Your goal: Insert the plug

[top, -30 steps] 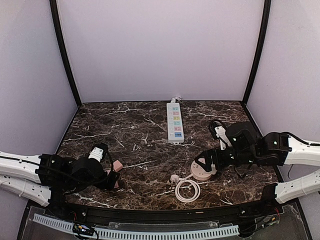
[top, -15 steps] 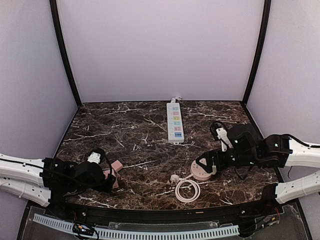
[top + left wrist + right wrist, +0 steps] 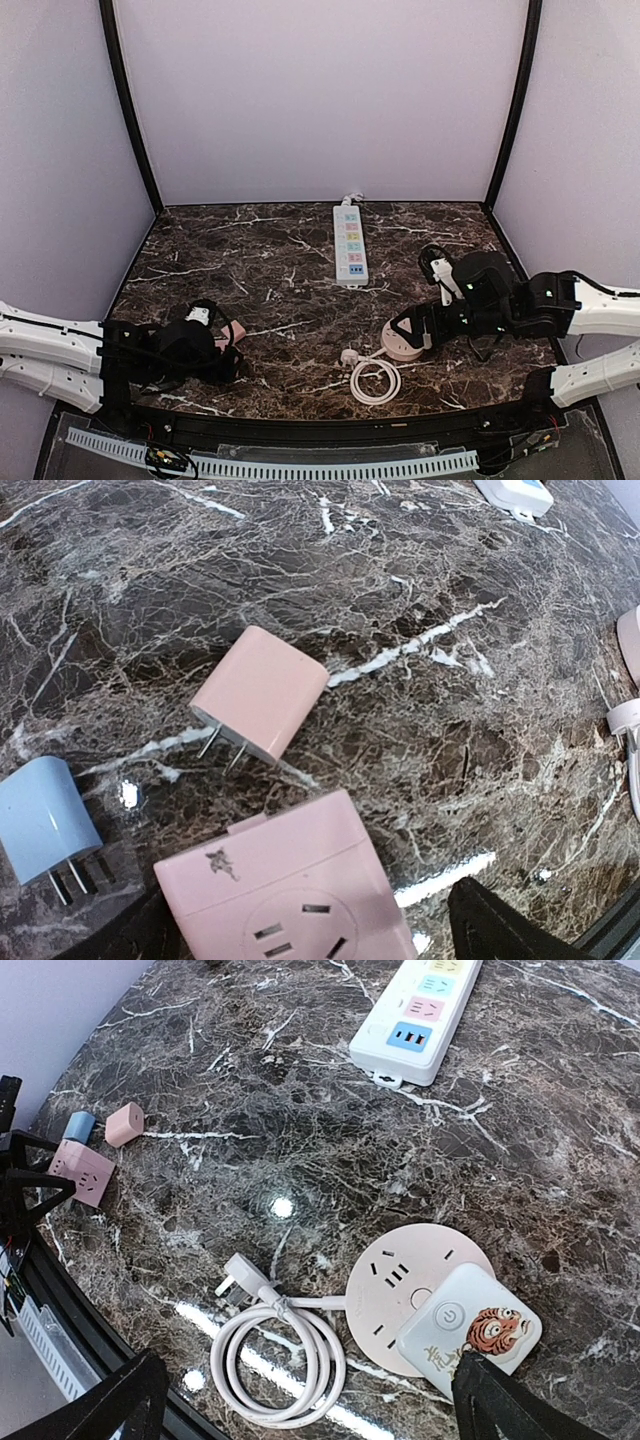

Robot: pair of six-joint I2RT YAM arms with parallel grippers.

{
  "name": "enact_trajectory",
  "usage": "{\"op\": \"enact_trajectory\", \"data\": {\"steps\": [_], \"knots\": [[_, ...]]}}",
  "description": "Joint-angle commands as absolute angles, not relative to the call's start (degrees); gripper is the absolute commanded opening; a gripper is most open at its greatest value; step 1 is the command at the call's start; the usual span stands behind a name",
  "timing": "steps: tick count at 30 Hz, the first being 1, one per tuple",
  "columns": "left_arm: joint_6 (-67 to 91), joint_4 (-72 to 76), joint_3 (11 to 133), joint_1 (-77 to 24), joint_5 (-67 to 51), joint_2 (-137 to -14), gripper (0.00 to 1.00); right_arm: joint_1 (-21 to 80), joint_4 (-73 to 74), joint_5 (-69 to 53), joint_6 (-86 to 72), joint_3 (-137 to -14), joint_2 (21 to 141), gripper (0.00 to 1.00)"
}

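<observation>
A pink socket cube point(image 3: 285, 885) lies on the marble between the spread fingers of my left gripper point(image 3: 310, 940); the right finger point(image 3: 500, 930) stands clear of it, so the gripper is open. Just beyond lie a pink two-prong plug point(image 3: 262, 692) and a blue plug point(image 3: 40, 815). My right gripper point(image 3: 320, 1410) hangs open above a round socket point(image 3: 400, 1290) that carries a white adapter with a tiger picture point(image 3: 470, 1335). The round socket's white plug point(image 3: 240, 1278) and coiled cord point(image 3: 275, 1365) lie beside it. In the top view the left gripper point(image 3: 222, 352) is front left, the right gripper point(image 3: 408, 330) front right.
A white power strip point(image 3: 350, 243) with coloured outlets lies at the back centre, its cable running to the rear wall. Purple walls enclose the table on three sides. A black rail point(image 3: 300, 425) runs along the near edge.
My left arm has sunk almost straight down, its gripper settling around the pink socket cube, jaws a little narrower. The right arm has hardly moved.
</observation>
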State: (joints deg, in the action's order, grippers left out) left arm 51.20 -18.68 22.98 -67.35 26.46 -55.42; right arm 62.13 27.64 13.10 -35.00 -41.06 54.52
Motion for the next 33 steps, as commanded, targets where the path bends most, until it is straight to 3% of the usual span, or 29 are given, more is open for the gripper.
{"op": "enact_trajectory", "data": {"steps": [1,13,17,22,33], "knots": [[50.0,-13.7,22.6,-66.8,24.8,-58.2,0.92,62.5,25.3,12.9,-35.0,-39.9,54.6,0.99],[47.0,-14.2,25.4,-66.7,23.0,-65.5,0.79,62.6,25.3,13.0,-34.6,-39.0,51.7,0.99],[46.1,-15.3,25.7,-66.6,21.5,-65.5,0.68,62.6,25.3,13.1,-34.5,-38.9,51.4,0.99],[43.5,-14.6,26.1,-66.7,20.2,-65.7,0.48,62.6,25.3,13.1,-34.3,-39.1,51.3,0.99],[31.2,-5.7,29.0,-66.7,9.0,-62.4,0.35,62.6,19.1,6.4,-28.6,-38.5,50.4,0.98]]}}
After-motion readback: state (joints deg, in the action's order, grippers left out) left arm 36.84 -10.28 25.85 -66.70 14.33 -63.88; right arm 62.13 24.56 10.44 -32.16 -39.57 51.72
